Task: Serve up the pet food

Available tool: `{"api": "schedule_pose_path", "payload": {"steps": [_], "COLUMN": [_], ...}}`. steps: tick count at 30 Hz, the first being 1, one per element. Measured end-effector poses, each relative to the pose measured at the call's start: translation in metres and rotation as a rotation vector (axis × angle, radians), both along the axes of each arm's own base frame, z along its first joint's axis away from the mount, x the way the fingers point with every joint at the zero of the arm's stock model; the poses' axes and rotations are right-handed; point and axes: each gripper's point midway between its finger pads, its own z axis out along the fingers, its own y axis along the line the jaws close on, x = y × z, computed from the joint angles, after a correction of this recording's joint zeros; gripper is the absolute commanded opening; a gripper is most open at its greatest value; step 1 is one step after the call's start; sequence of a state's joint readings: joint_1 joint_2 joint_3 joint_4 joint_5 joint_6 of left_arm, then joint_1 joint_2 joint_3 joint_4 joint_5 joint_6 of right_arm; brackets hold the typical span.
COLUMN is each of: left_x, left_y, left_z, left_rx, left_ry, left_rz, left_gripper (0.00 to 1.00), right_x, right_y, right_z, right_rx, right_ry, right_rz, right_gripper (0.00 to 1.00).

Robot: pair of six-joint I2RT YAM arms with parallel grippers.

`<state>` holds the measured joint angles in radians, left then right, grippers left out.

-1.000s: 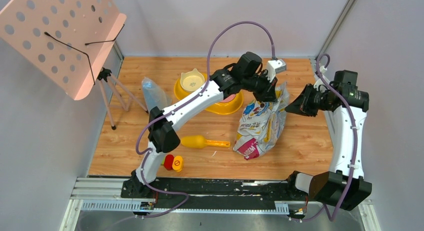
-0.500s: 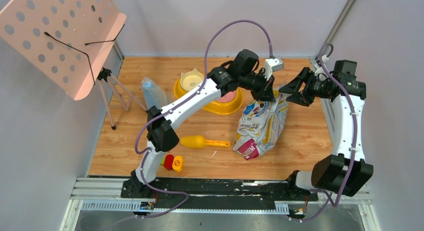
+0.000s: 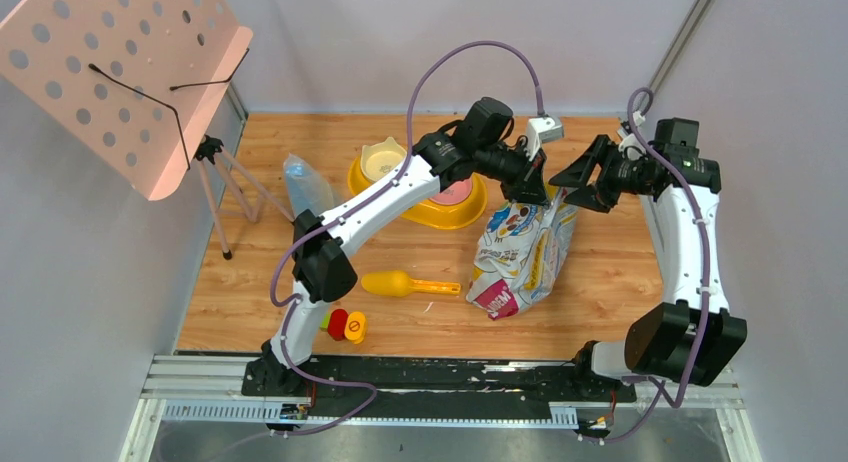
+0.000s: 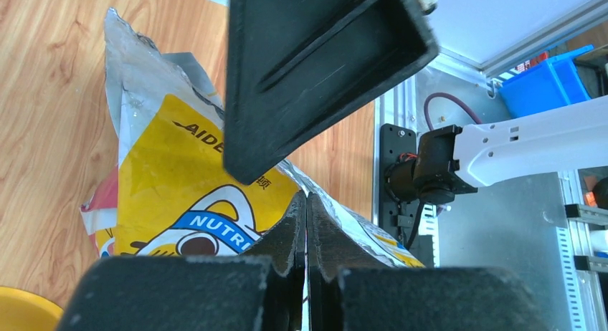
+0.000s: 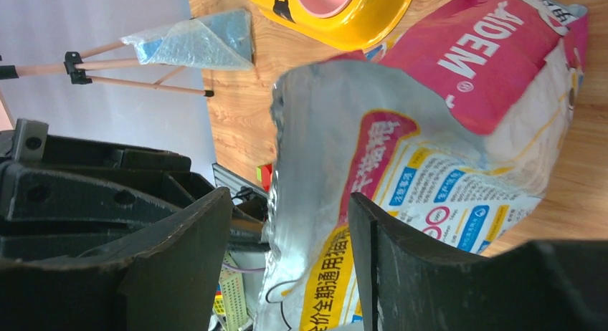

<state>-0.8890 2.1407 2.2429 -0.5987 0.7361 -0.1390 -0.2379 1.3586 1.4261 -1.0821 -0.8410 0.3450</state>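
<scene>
I am working over a wooden tabletop (image 3: pixel 620 282) enclosed by pale grey walls. My left gripper (image 4: pixel 307 202) is pinching the top edge of the one foil bag (image 3: pixel 520 252), and my right gripper (image 5: pixel 288 202) is gaping astride its rim. The pet food is showing nowhere. I am counting one yellow scoop (image 3: pixel 400 282), one yellow feeder (image 3: pixel 440 220) and one pink stand (image 3: pixel 110 72).

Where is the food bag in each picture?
Top external: food bag, right of centre.
Left wrist: food bag, left and centre.
Right wrist: food bag, filling centre and right.
Shared landmark: yellow bowl, bottom-left corner in left wrist, top edge in right wrist.
</scene>
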Motion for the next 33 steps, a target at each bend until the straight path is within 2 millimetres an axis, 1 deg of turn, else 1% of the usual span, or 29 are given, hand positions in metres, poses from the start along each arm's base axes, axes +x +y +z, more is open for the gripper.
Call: {"api": "schedule_pose_path", "payload": {"steps": [3,4,5,8,10,14,17,18,19,20,21,22,26,29,33], "left_x": [-0.002,-0.002,-0.001,0.0,0.003,0.008,0.011,0.011,0.012,0.012,0.013,0.014,0.014,0.016,0.021], "left_y": [0.0,0.0,0.001,0.004,0.007,0.015,0.02,0.021,0.023,0.024,0.024,0.025,0.027,0.028,0.033], "left_z": [0.002,0.002,0.003,0.004,0.004,0.001,0.001,0.002,0.002,0.003,0.003,0.003,0.001,0.001,-0.001], "left_rx": [-0.001,-0.001,-0.001,0.009,0.022,0.061,0.081,0.085,0.09,0.094,0.096,0.098,0.11,0.116,0.153], "left_ry": [-0.007,-0.01,-0.016,-0.033,-0.052,-0.086,-0.114,-0.12,-0.124,-0.128,-0.133,-0.138,-0.137,-0.142,-0.164], "left_rz": [-0.003,-0.002,-0.001,0.013,0.03,0.077,0.11,0.119,0.129,0.136,0.141,0.144,0.149,0.161,0.214], "left_gripper": [0.0,0.0,0.0,0.0,0.0,0.0,0.0,0.02,0.07,0.18,0.23,0.3,0.38,0.4,0.39], "right_x": [0.006,0.009,0.01,0.013,0.015,0.018,0.02,0.021,0.022,0.023,0.023,0.024,0.029,0.032,0.034], "right_y": [0.009,0.013,0.017,0.025,0.027,0.027,0.032,0.033,0.035,0.036,0.037,0.038,0.039,0.039,0.04], "right_z": [-0.002,-0.002,-0.003,-0.006,-0.006,-0.001,0.001,0.001,0.001,0.002,0.002,0.002,0.003,0.004,0.004], "right_rx": [-0.004,-0.008,-0.018,-0.056,-0.075,-0.089,-0.091,-0.091,-0.09,-0.09,-0.092,-0.095,-0.109,-0.117,-0.117], "right_ry": [0.001,-0.004,-0.007,-0.012,-0.017,-0.035,-0.04,-0.04,-0.041,-0.042,-0.042,-0.044,-0.043,-0.042,-0.035], "right_rz": [0.032,0.047,0.061,0.084,0.086,0.085,0.099,0.104,0.109,0.115,0.118,0.119,0.118,0.117,0.113], "right_gripper": [0.53,0.48,0.41,0.28,0.15,0.0,0.0,0.0,0.0,0.0,0.0,0.0,0.0,0.0,0.0]}}
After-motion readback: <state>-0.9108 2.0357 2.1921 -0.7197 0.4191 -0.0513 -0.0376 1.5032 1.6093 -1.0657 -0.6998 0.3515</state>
